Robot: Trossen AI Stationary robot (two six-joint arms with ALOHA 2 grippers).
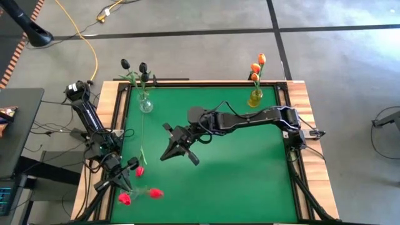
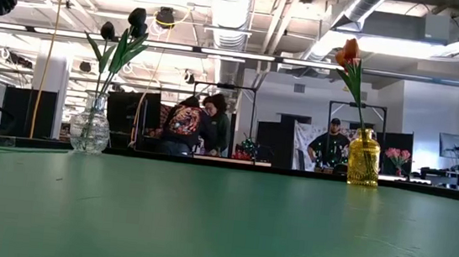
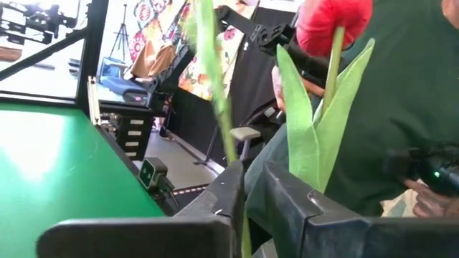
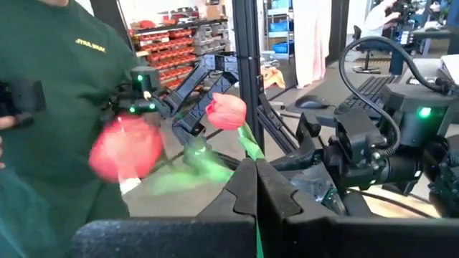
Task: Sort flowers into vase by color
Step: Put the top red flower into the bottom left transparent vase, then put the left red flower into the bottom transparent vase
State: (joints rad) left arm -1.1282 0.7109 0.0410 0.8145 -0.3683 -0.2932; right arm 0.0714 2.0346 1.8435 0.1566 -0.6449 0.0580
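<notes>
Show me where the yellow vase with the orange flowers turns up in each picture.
High view: yellow vase at the table's far edge, right of middle.
Low view: yellow vase right of centre, far edge.
Left wrist view: not in it.
Right wrist view: not in it.
Shared landmark: clear vase of black flowers, left of it in both.

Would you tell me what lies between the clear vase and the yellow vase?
Nothing: between the clear vase and the yellow vase the green table is bare, in high and low views.
</notes>
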